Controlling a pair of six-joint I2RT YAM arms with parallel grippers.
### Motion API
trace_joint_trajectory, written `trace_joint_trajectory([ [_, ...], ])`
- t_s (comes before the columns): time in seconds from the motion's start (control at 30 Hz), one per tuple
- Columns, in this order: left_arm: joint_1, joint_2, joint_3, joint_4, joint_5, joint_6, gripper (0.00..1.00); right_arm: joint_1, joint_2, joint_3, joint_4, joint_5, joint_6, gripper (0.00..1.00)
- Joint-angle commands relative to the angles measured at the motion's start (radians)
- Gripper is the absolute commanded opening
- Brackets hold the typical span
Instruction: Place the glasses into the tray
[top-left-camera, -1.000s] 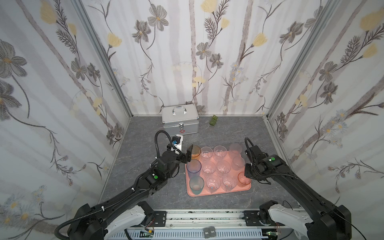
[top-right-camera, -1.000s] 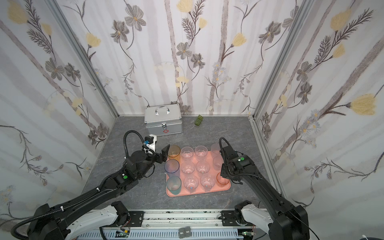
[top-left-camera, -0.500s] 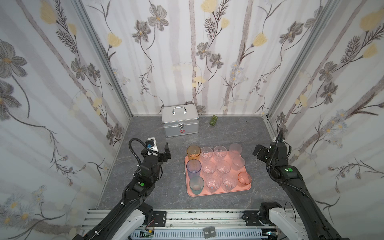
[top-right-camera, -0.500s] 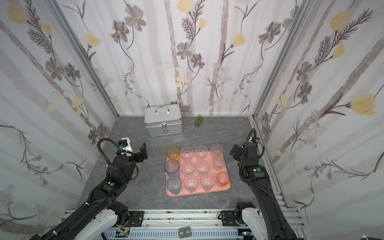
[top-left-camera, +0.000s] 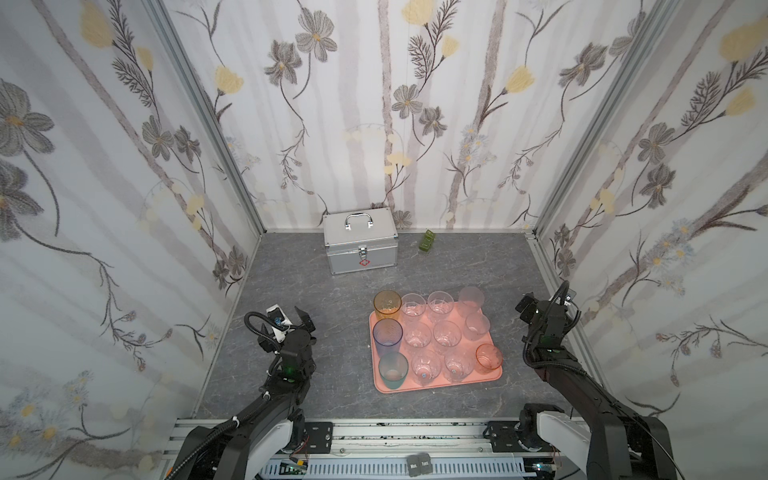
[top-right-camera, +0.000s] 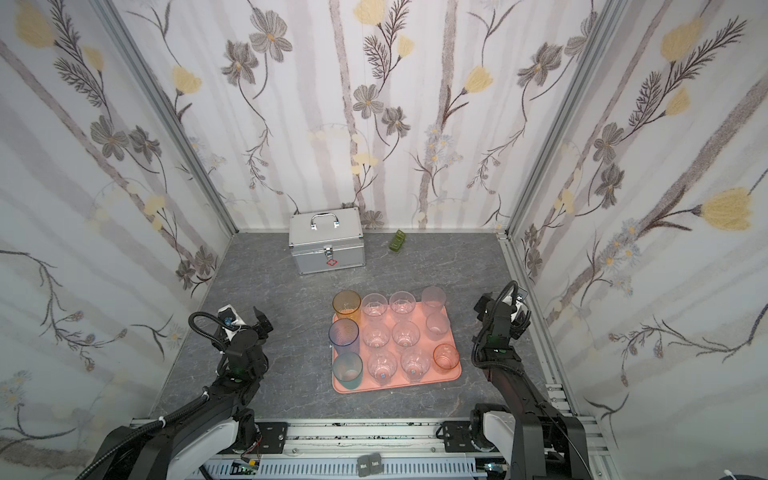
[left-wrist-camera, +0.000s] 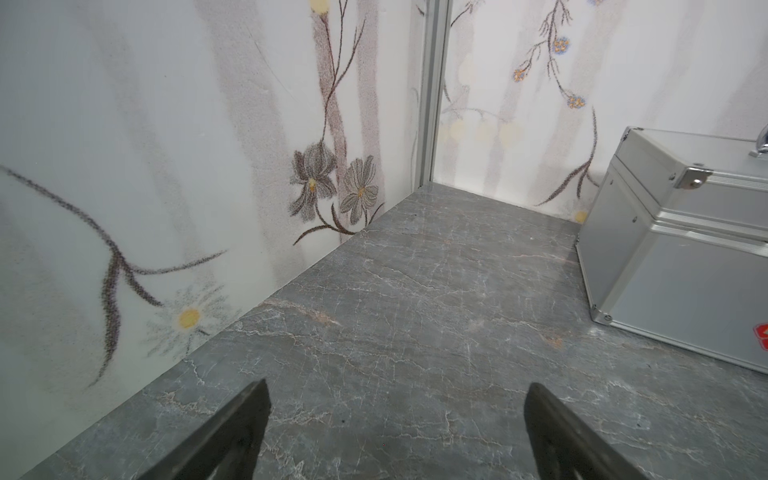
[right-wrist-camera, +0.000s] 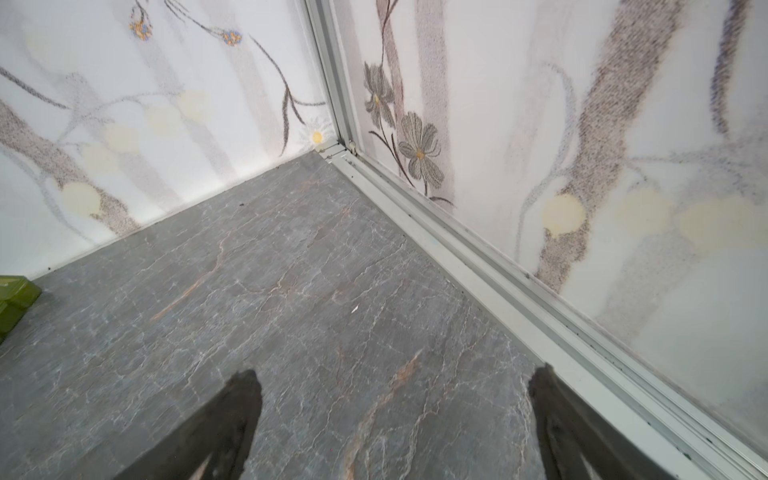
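Observation:
The salmon-pink tray (top-left-camera: 436, 384) (top-right-camera: 399, 384) lies at the middle right of the grey floor. Several glasses stand upright on it: tall amber (top-left-camera: 387, 305), blue (top-left-camera: 387, 334) and teal (top-left-camera: 392, 371) ones down its left side. Short clear ones, a frosted one (top-left-camera: 471, 298) and an orange-pink one (top-left-camera: 488, 356) fill the remaining space. My left gripper (top-left-camera: 291, 318) (left-wrist-camera: 397, 388) hangs open and empty left of the tray, well apart from it. My right gripper (top-left-camera: 544, 301) (right-wrist-camera: 395, 374) is open and empty to the tray's right, near the side wall.
A silver metal case (top-left-camera: 360, 241) (left-wrist-camera: 685, 249) with a handle stands at the back, with a small green block (top-left-camera: 427, 241) (right-wrist-camera: 12, 299) to its right. Patterned walls close in the floor on three sides. A metal rail (right-wrist-camera: 478, 266) runs along the right wall.
Both arms have drawn back from the tray, the left one to the left and the right one to the right. Both grippers have opened wide. The glasses have not moved.

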Motion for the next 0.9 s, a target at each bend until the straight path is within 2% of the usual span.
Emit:
trace_joint_trajectory([
  [0.0,0.015,0.102,0.002,0.268,0.057,0.051,1.00,-0.001,0.036,-0.014,0.230,-0.037,-0.039,1.00],
  [0.2,0.067,0.256,0.020,0.466,0.204,0.110,1.00,0.001,0.120,-0.048,0.422,-0.101,-0.063,1.00],
  [0.37,0.123,0.402,0.059,0.594,0.351,0.075,1.00,0.008,0.158,-0.062,0.542,-0.191,-0.123,1.00],
  [0.43,0.125,0.484,0.074,0.641,0.372,0.080,1.00,0.014,0.183,-0.106,0.665,-0.196,-0.144,1.00],
  [0.53,0.124,0.560,0.079,0.700,0.409,0.093,1.00,0.024,0.169,-0.106,0.639,-0.212,-0.154,1.00],
  [0.6,0.125,0.614,0.086,0.758,0.384,0.091,1.00,0.043,0.189,-0.121,0.695,-0.218,-0.182,1.00],
  [0.7,0.127,0.603,0.095,0.719,0.387,0.084,1.00,0.063,0.265,-0.135,0.797,-0.238,-0.219,1.00],
  [0.73,0.130,0.607,0.104,0.710,0.386,0.084,1.00,0.077,0.307,-0.166,0.924,-0.221,-0.242,1.00],
  [0.8,0.158,0.595,0.120,0.655,0.414,0.056,1.00,0.076,0.265,-0.140,0.795,-0.207,-0.223,1.00],
  [0.87,0.205,0.590,0.132,0.619,0.479,0.015,1.00,0.078,0.282,-0.152,0.850,-0.205,-0.231,1.00],
])
